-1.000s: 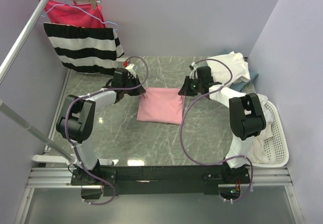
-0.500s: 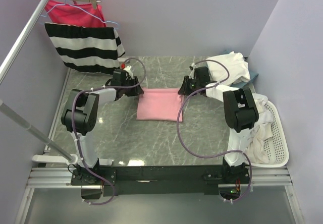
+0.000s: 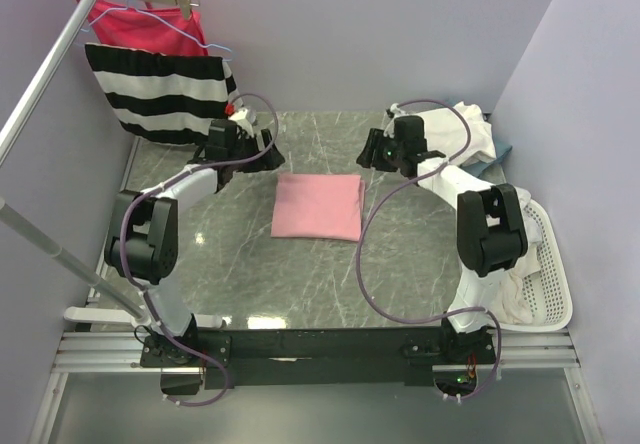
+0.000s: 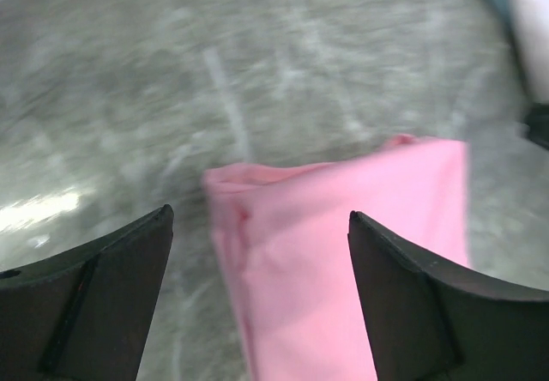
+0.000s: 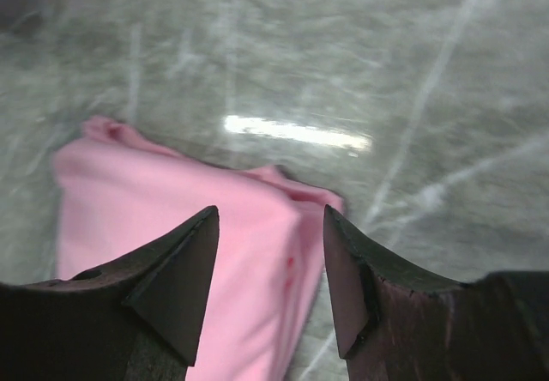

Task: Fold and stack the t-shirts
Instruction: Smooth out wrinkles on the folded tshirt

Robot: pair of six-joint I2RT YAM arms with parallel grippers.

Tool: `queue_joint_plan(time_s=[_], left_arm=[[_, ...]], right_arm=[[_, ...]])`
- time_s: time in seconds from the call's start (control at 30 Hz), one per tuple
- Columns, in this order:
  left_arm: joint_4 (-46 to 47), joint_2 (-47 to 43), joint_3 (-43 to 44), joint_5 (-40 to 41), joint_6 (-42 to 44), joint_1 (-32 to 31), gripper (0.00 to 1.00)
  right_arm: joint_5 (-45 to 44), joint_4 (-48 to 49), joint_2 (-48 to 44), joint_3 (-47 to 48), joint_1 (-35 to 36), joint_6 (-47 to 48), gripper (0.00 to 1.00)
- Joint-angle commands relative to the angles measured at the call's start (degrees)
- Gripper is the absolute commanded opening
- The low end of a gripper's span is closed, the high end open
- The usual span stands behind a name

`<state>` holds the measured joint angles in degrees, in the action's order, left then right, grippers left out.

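A light pink t-shirt [image 3: 318, 207] lies folded into a flat rectangle in the middle of the table, with nothing holding it. My left gripper [image 3: 266, 154] hovers just beyond its far left corner, open, with the pink shirt [image 4: 343, 252] below between the left gripper's [image 4: 260, 214] spread fingers. My right gripper [image 3: 371, 151] hovers off the far right corner, also open and empty. In the right wrist view the pink shirt [image 5: 129, 201] lies under the right gripper [image 5: 271, 210]. Cream-white t-shirts [image 3: 455, 129] are heaped at the back right, a blue one [image 3: 500, 152] peeking out beside them.
A white laundry basket [image 3: 553, 264] holding white garments stands at the right edge. A black-and-white striped garment [image 3: 165, 94] and a magenta-red one [image 3: 140, 24] hang from a hanger at the back left. A metal rail [image 3: 50, 64] slants across the left side.
Both grippers opened, let go of the pink t-shirt's far corners and drew back and up toward the far side. The shirt now lies flat.
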<state>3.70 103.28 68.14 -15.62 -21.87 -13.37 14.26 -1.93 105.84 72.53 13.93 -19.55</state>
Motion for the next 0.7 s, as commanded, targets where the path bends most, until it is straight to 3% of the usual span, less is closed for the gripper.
queue_joint_plan(time_s=[0.0, 0.1, 0.23, 0.67], left_arm=[[2.7, -0.8, 1.9, -14.0, -1.2, -0.4, 0.88], [4.3, 2.3, 2.3, -19.5, -2.7, -1.1, 0.88], [6.4, 5.3, 1.6, -20.8, -4.0, -2.0, 0.87], [9.4, 12.6, -0.1, -14.4, -1.4, -1.5, 0.87]], right_arm=[[10.1, -0.3, 0.8, 4.2, 2.7, 0.5, 0.59], [15.5, 1.4, 3.1, 3.7, 3.7, -2.6, 0.59], [17.8, 4.2, 5.2, 1.9, 4.3, -6.3, 0.59], [5.1, -6.0, 11.6, 3.2, 3.3, -6.2, 0.60]])
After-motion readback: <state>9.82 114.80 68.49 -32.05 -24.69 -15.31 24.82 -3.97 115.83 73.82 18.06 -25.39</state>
